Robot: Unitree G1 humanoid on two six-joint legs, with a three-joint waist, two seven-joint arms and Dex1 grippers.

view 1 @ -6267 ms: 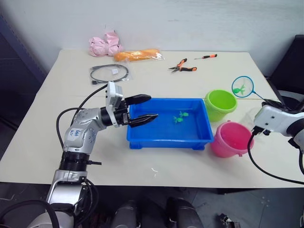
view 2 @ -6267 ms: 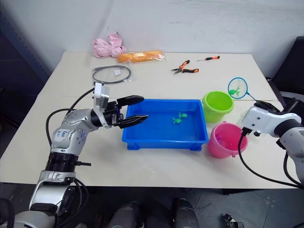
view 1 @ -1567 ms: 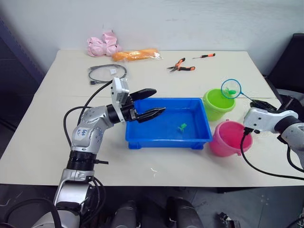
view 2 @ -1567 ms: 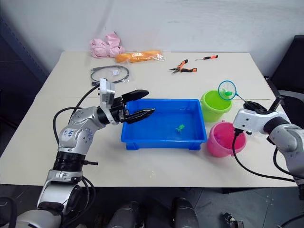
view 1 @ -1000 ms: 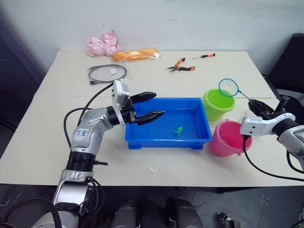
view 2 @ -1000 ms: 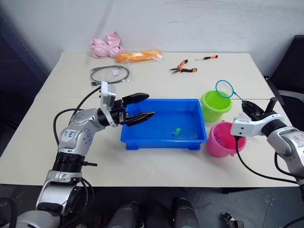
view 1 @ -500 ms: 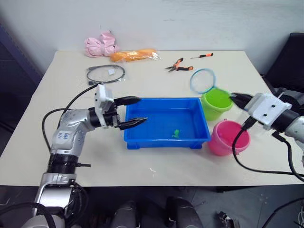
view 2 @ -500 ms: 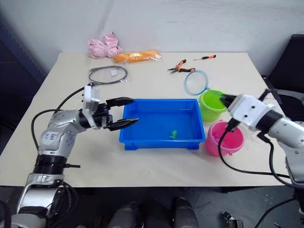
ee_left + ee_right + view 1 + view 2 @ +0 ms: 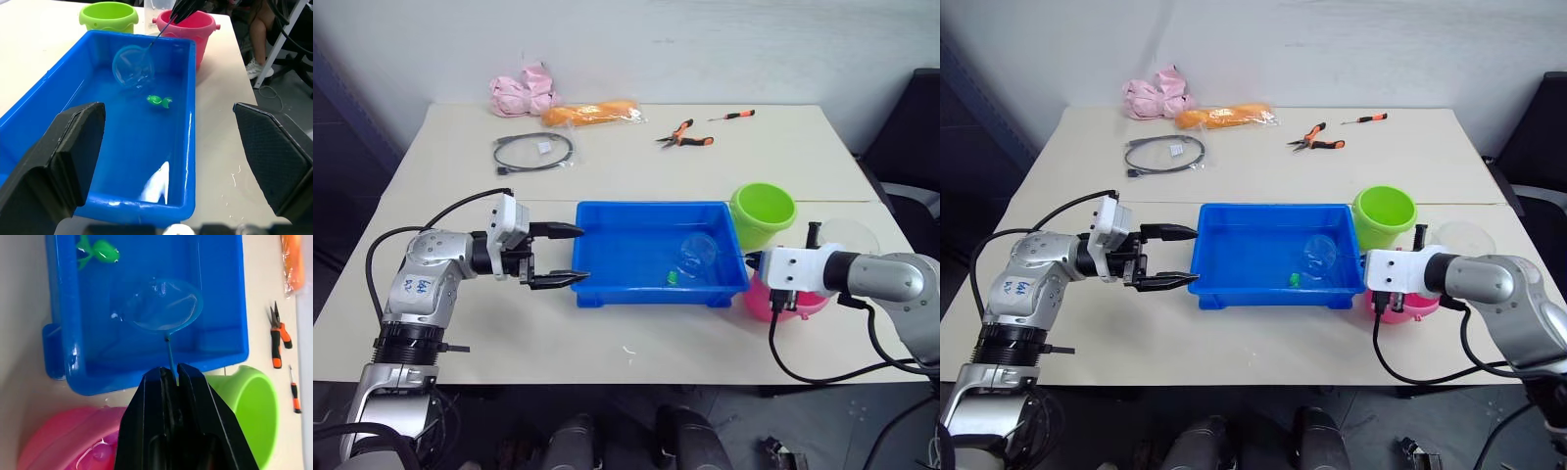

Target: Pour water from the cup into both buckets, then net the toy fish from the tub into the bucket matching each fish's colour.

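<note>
Since the earlier frames you swung the net (image 9: 164, 306) down from above the lime green bucket (image 9: 763, 210) into the tub (image 9: 607, 257), and you drew the left gripper (image 9: 564, 255) back off the tub's left rim.

Nearest you, the pink bucket (image 9: 195, 29) stood at the tub's right near corner, with the right gripper (image 9: 172, 378) above it, its fingers pressed together on the net's thin handle. The left gripper hovered just left of the tub, spread and empty.

Inside the tub, you had the hoop lowered toward the right side, with one green fish (image 9: 158, 101) lying loose just beside it on the near side, not yet netted. No other fish showed there, so this looked like the last catch, bound for the green bucket.

Farther right, the clear cup (image 9: 1465, 238) sat on the table. You could not tell from here how many fish each bucket held.
</note>
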